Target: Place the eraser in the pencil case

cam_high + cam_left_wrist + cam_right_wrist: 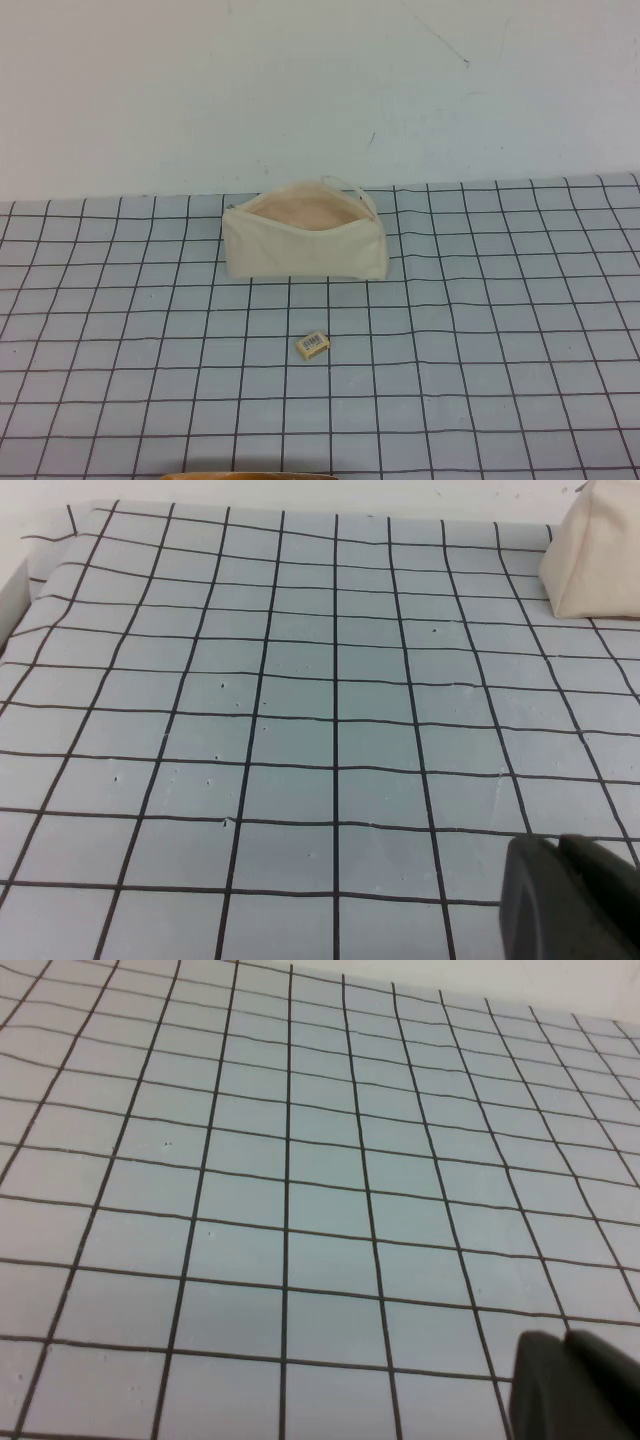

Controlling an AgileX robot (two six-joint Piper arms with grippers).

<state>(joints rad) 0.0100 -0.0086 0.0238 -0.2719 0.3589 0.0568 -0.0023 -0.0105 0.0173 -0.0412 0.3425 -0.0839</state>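
The pencil case (305,250) is a cream-white fabric pouch standing on the grid-patterned table, its zip open and pinkish lining showing. One end of it shows in the left wrist view (595,560). The eraser (313,344) is a tiny tan block with a white printed label, lying on the table a short way in front of the pouch. My left gripper (558,842) is shut and empty, low over bare table, far from the pouch. My right gripper (565,1338) is shut and empty over bare table. Neither gripper shows in the high view.
The table is covered by a light blue cloth (480,330) with a dark grid. A white wall (300,90) rises behind the pouch. A thin brown edge (250,475) shows at the bottom of the high view.
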